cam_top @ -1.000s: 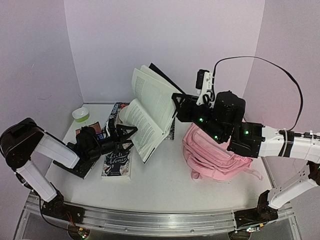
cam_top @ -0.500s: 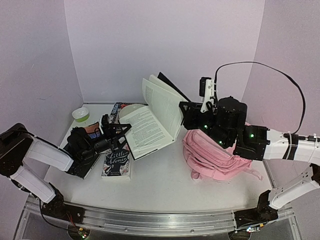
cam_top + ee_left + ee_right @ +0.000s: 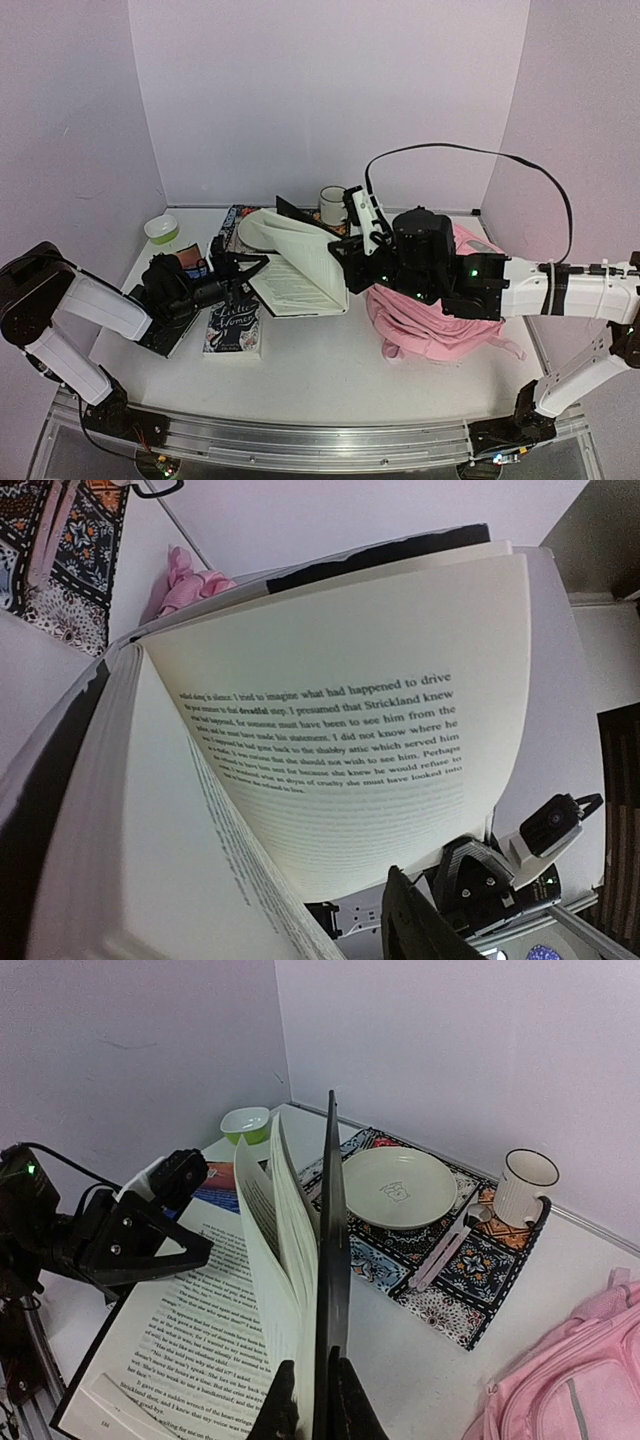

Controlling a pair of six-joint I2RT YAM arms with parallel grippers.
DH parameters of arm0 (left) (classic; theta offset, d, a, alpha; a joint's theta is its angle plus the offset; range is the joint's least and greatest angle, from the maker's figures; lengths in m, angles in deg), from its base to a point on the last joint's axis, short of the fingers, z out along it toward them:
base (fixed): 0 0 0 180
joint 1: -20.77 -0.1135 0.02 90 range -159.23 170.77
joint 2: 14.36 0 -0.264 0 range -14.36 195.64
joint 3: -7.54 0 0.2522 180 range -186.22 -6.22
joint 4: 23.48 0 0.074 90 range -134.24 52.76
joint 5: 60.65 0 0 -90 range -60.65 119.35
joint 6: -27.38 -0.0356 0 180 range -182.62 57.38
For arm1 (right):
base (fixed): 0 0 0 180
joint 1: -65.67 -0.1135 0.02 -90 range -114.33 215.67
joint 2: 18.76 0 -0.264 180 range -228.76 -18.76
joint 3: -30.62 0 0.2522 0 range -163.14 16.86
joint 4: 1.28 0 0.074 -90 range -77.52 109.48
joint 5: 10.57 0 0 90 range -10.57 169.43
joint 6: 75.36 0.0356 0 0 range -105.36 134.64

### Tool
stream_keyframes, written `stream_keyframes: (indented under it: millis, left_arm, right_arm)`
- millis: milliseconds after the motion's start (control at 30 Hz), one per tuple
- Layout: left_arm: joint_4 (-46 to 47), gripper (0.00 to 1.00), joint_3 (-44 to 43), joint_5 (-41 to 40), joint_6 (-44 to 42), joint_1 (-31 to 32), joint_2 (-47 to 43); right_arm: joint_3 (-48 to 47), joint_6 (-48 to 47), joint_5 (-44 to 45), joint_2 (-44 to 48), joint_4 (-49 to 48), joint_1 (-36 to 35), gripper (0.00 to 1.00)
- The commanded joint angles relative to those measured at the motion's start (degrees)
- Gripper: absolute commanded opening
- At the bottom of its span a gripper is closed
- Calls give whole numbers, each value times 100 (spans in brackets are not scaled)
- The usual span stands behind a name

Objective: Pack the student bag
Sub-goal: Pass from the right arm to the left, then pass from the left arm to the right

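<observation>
The right gripper (image 3: 315,1405) is pressed together on the black cover of the open book (image 3: 200,1350), pinching it at its lower edge so that cover and a sheaf of pages stand upright while the other half is up off the table. Straight across that open page, the left gripper (image 3: 245,268) sits at the book's far edge. Whether its jaws have hold of the pages, I cannot tell.

The student bag (image 3: 430,325) lies to the right of the right gripper and back along its own forearm, partly under that arm, so the right arm is much the nearer. The book's spine runs away from the gripper towards the back wall, roughly alongside the bag. The bag's mouth is hidden, so nothing shows whether it is open or what it holds.

Beyond the upright cover, a patterned mat (image 3: 480,1270) carries an empty plate (image 3: 400,1188) and a mug (image 3: 525,1185).
</observation>
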State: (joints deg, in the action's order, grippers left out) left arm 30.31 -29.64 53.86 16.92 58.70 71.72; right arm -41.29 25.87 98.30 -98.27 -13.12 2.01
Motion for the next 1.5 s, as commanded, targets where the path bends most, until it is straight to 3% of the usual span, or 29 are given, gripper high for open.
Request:
stream_keyframes:
  millis: [0,133,233,433,567,933,1233,1467]
  left_arm:
    - [636,46,-173,-31,78,12,-156]
    - [636,29,-122,-98,65,16,-101]
    - [636,18,-121,-125,4,10,-47]
    - [641,0,-91,-124,-239,-73,119]
    - [643,0,-153,-27,-337,-184,271]
    - [638,0,-315,629,-583,-418,289]
    - [636,3,-667,1578,-793,-418,39]
    - [636,4,-971,2017,-653,-361,74]
  right_arm:
    - [-360,-448,-708,-208,-206,-119,0]
    - [-431,-682,-946,-348,-121,-230,1]
    - [-503,-738,-1167,-388,53,-264,7]
    - [-880,-418,-1584,-315,887,-275,39]
    - [-1158,-69,-1712,-369,1586,-270,57]
    - [-946,1492,-2621,-403,1802,734,78]
    - [-816,2488,-3957,-1044,821,1707,83]
    - [-1130,3155,-4929,-1717,-112,1836,84]
